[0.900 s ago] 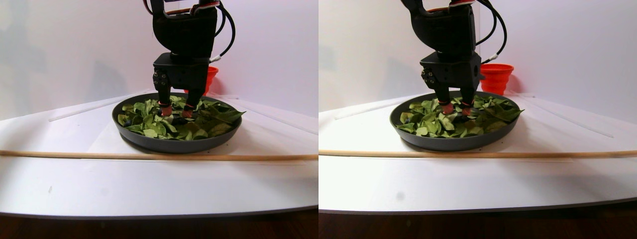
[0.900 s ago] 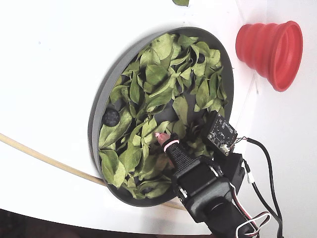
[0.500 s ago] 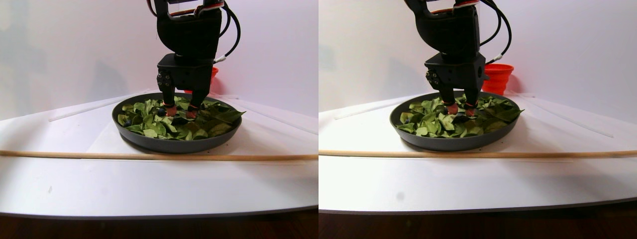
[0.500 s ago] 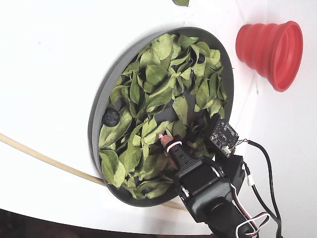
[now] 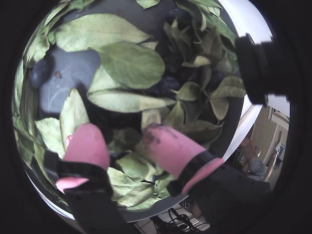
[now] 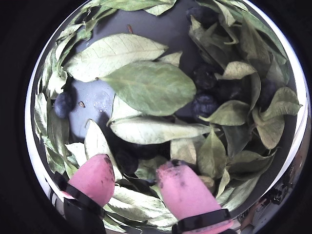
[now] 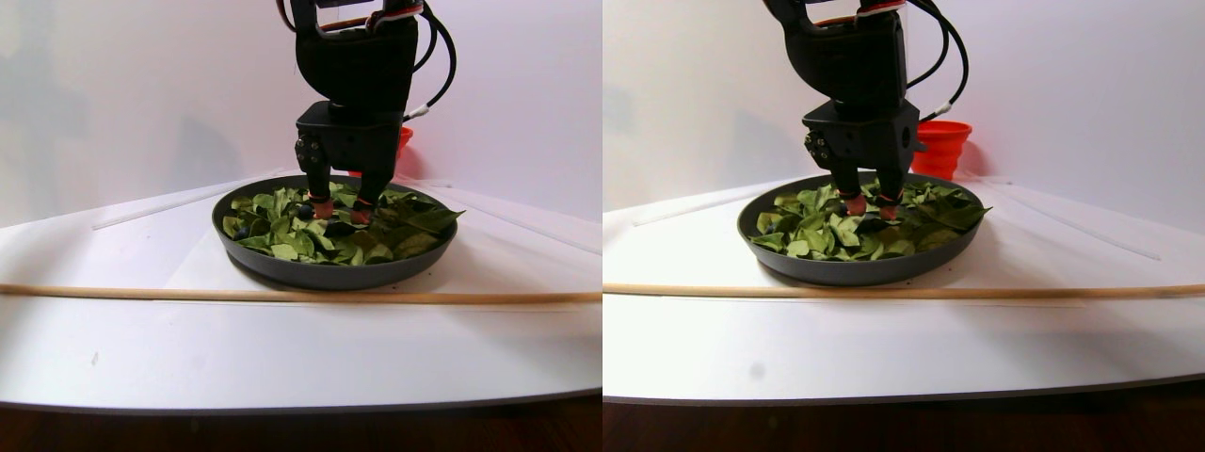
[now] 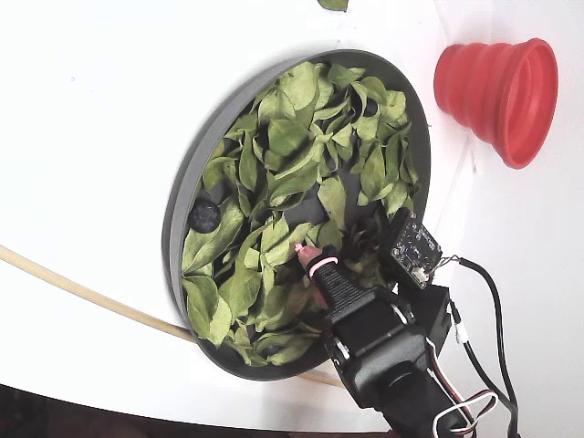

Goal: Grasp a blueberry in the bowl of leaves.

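Observation:
The dark-grey bowl [image 8: 178,228] holds a loose heap of green leaves [image 8: 274,137]. My gripper [image 6: 135,165] is open, its pink fingertips [image 6: 95,178] lowered into the leaves near the bowl's middle, with only leaves in the gap. A dark blueberry [image 6: 127,160], half hidden under leaves, lies just beyond the gap. Another blueberry [image 6: 63,104] sits on bare bowl floor to the left and also shows in the other wrist view [image 5: 39,72] and the fixed view [image 8: 204,216]. More blueberries [image 6: 204,105] lie among leaves at the upper right. The gripper also shows in the stereo pair view [image 7: 341,213].
A red ribbed cup [image 8: 497,87] stands outside the bowl, behind it in the stereo pair view [image 7: 941,146]. A thin wooden stick [image 7: 282,295] lies across the white table in front of the bowl. One stray leaf [image 8: 333,5] lies on the table.

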You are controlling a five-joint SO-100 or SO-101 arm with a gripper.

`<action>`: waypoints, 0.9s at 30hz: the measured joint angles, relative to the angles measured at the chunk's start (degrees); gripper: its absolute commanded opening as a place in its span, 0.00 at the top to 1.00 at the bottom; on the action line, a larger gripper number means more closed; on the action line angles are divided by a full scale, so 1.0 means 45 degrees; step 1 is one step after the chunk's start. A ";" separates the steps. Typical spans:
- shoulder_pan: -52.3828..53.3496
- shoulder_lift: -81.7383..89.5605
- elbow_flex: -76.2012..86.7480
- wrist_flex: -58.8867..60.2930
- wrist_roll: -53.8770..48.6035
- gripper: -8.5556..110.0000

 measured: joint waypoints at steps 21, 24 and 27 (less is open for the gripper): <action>-0.0215 -0.0684 -0.0195 -0.0352 0.0625 0.80; -0.0215 -0.0879 -0.0332 -0.0352 0.0684 0.80; -0.0215 -0.1172 -0.0410 -0.0586 0.0801 0.80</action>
